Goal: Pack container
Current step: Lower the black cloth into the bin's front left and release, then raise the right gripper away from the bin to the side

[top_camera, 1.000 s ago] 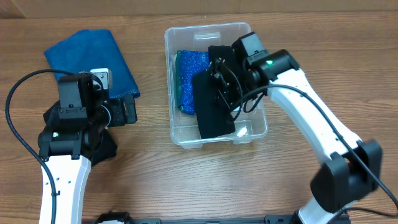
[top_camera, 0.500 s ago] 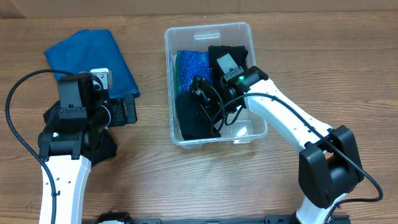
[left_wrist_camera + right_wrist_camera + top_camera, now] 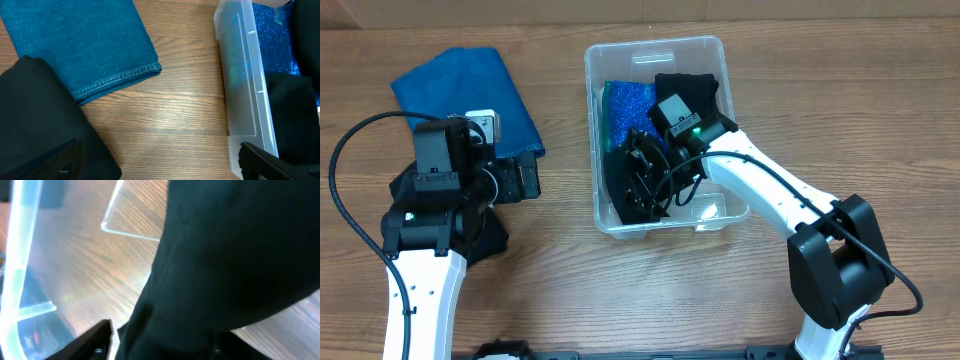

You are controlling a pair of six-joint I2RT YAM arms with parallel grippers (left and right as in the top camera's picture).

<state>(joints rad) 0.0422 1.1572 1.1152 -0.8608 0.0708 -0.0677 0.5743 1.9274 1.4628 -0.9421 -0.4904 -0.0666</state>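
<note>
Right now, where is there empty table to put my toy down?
Bare wood lies right of the container, past the right arm, and between the blue cloth and the container. Inside the container is crowded: black cloth, sparkly blue thing, the arm.

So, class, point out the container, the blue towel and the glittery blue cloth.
container (image 3: 620, 46): overhead view, far rim
blue towel (image 3: 458, 85): overhead view, its middle
glittery blue cloth (image 3: 625, 112): overhead view, its middle
</note>
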